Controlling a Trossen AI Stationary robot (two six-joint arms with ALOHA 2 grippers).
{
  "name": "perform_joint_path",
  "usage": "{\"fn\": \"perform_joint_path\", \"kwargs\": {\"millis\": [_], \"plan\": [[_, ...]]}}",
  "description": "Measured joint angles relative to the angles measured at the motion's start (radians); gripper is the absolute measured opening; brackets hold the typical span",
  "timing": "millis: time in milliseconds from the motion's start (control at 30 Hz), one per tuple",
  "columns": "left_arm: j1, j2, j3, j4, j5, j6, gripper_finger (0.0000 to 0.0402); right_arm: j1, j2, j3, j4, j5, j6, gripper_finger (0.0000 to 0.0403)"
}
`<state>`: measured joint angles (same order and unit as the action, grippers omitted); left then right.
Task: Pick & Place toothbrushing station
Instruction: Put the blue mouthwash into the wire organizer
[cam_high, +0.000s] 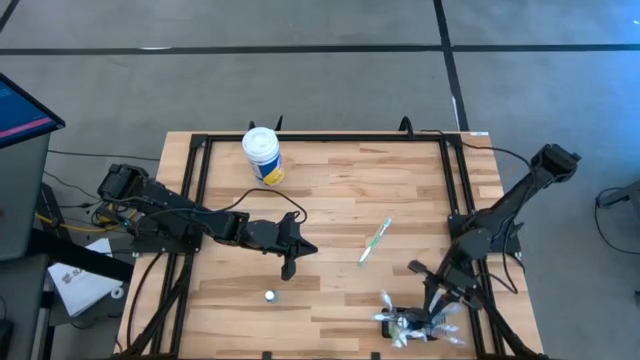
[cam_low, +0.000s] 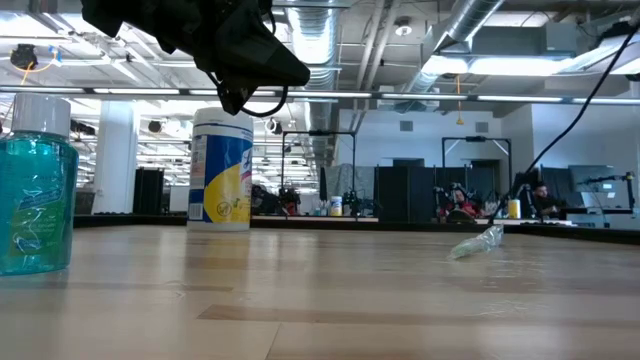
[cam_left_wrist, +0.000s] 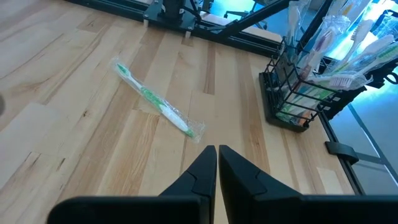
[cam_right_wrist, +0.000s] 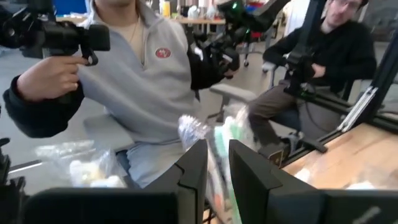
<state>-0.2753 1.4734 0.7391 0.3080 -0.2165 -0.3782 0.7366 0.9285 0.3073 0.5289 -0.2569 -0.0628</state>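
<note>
Two dark arms over one pale butcher-block table (cam_high: 330, 190) with a black frame. Grey floor with dark seams around it in the high view.

Low view: big open workshop, exposed ducts, strip lights, racks along the back.

On the table:
- white-lidded yellow-and-blue cylindrical tub (cam_high: 262, 155), upper left of the tabletop in the high view
- green-and-white toothbrush in a clear wrapper (cam_high: 375, 240), lying flat, centre-right
- clear blue plastic bottle with a white cap (cam_low: 35, 180), large at the left edge of the low view

toothbrushing station (cam_high: 410, 325): black wire holder, upright, bottom right of the high view at the table's front edge. It's packed with clear-wrapped toothbrushes fanning out of the top.

left gripper (cam_high: 290, 265): centre-left in the high view, jaws pressed together, nothing in them. Low view puts it off the surface, upper left of that frame.

right gripper (cam_high: 428, 305): just above the station in the high view. Can't tell if it's gripping anything.

View differences:
- Only the left wrist view shows the station's wire sides, far right of the frame, well apart from the loose toothbrush.
- Only the right wrist view shows people: one seated in a grey pullover (cam_right_wrist: 130, 74) holding a black handle, another seated in dark clothes (cam_right_wrist: 323, 62) upper right. Wrapped brush ends blur in the centre of that frame.
- Low view misses the station.
</note>
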Motion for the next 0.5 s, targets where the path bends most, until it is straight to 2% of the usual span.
{"fn": "perform_joint_path", "kwargs": {"millis": [300, 500], "plan": [[0.000, 0.000, 0.000, 0.000, 0.008, 0.007, 0.0012, -0.140, -0.085, 0.001, -0.059, 0.003, 0.003, 0.0058], [0.000, 0.000, 0.000, -0.002, 0.102, 0.041, 0.0012, -0.285, -0.133, 0.001, -0.073, 0.004, 0.011, 0.0058]]}}
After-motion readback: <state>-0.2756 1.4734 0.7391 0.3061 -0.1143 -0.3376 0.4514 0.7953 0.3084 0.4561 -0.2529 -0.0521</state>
